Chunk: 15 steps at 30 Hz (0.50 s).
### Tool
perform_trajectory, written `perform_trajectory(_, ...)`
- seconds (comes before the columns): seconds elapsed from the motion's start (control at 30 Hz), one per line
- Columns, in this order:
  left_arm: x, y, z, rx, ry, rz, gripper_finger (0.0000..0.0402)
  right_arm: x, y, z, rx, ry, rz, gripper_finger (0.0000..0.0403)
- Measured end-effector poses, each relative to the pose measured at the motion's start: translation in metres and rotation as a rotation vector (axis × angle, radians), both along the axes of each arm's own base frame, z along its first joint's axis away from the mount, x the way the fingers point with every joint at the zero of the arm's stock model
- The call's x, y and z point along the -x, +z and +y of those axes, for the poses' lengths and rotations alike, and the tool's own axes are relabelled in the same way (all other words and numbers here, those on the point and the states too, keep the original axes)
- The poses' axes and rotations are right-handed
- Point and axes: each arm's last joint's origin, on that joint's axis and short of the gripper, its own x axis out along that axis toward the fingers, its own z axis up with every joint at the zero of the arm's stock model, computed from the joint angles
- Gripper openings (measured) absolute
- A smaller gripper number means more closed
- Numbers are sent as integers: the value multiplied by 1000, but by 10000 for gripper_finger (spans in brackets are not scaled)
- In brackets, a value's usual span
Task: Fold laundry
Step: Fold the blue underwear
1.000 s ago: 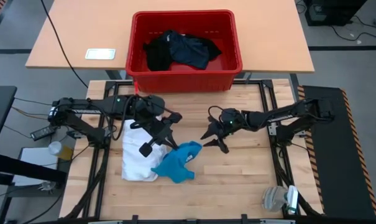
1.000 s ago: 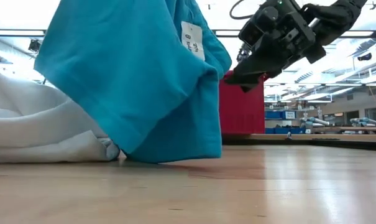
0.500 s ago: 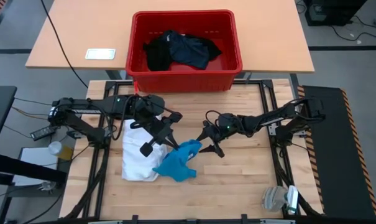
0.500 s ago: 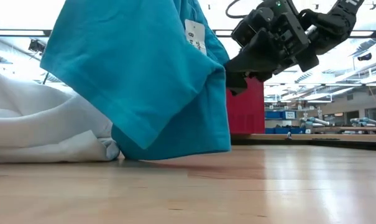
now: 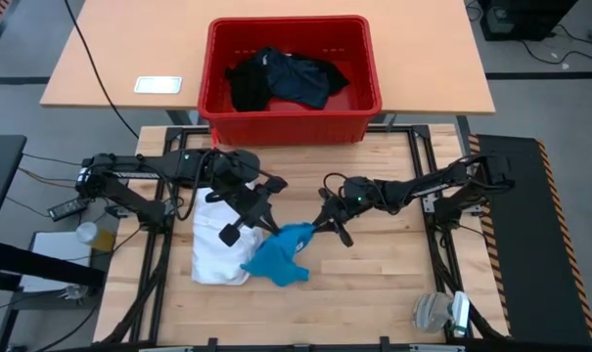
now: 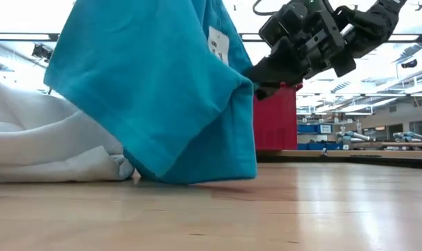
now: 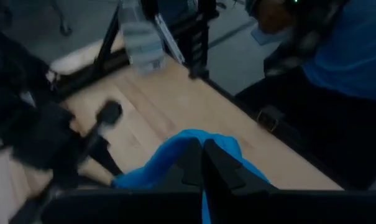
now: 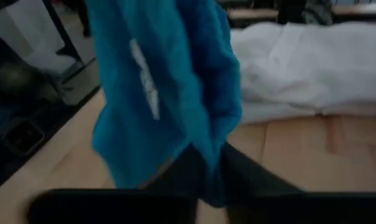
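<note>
A small bright blue piece [image 5: 281, 256] hangs between my two grippers over the table's middle, its lower edge [image 6: 197, 178] resting on the wood. My left gripper [image 5: 273, 228] is shut on its upper part. My right gripper [image 5: 316, 230] comes in from the right and is shut on the side edge. A white shirt [image 5: 217, 252] lies folded flat on the table, left of the blue piece and partly under it. Black garments [image 5: 286, 78] lie in the red crate [image 5: 369, 93] beyond the table's far edge. My left gripper pinches a bunched upper part of the blue piece [image 7: 188, 146] between its two fingers, slanting down from the left. The cloth hangs below the fingers, with its bottom on the table. My right gripper pinches the blue piece's right side edge [image 6: 247, 82] between its two fingers [image 8: 237, 171], coming nearly level from the table's right. The cloth hangs slack below the hold; one layer or several, I cannot tell.
The crate stands on a second table past the far edge. Black frame rails [image 5: 428, 225] run along the table's left and right sides. Bare wood [image 5: 374, 284] lies to the right of and nearer than the blue piece. A white label [image 6: 217, 45] shows on the cloth.
My right gripper has gone a little toward the table's left, reached the blue piece's side edge with open fingers and shut on it. The blue piece still hangs from my left gripper, its bottom on the table.
</note>
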Motion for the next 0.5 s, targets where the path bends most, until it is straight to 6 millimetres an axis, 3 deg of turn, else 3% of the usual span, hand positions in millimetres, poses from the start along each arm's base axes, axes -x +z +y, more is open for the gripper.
perform_trajectory(0.07,2,-4,2,-29,40,46,2,7,7,-1,23,-11,46,20)
perform_trajectory(0.27,9,-16,22,-205,276,188,2,31,62,5,177,-198,197,39)
perform_trajectory(0.37,7,-13,31,-263,370,152,2,43,92,9,204,-249,266,29)
perform_trajectory(0.5,1,-10,43,-333,450,83,2,53,115,11,238,-322,306,20)
